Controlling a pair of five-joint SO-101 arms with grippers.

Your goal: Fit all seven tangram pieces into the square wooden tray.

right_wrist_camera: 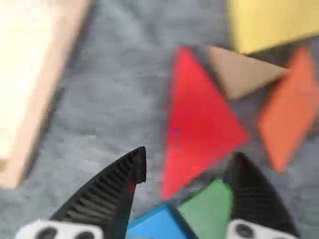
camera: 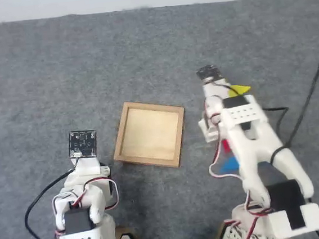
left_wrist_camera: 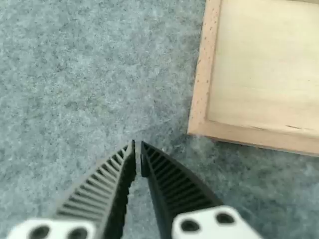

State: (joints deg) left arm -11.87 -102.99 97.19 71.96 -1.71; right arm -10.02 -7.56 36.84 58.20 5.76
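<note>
1 red triangle (right_wrist_camera: 199, 114) lies under the wide-open right hand (right_wrist_camera: 190, 153); the left hand (left_wrist_camera: 138, 144) is closed, empty.

The square wooden tray (camera: 120, 132) lies mid-table on the grey mat (camera: 86, 64). The left arm (camera: 82, 186) stands near the tray's lower-left corner, apart from it. The right arm (camera: 245, 134) extends beside the tray's right edge, partly covering a yellow piece (camera: 241, 89), a red piece (camera: 226, 146) and a blue piece (camera: 228, 165).
</note>
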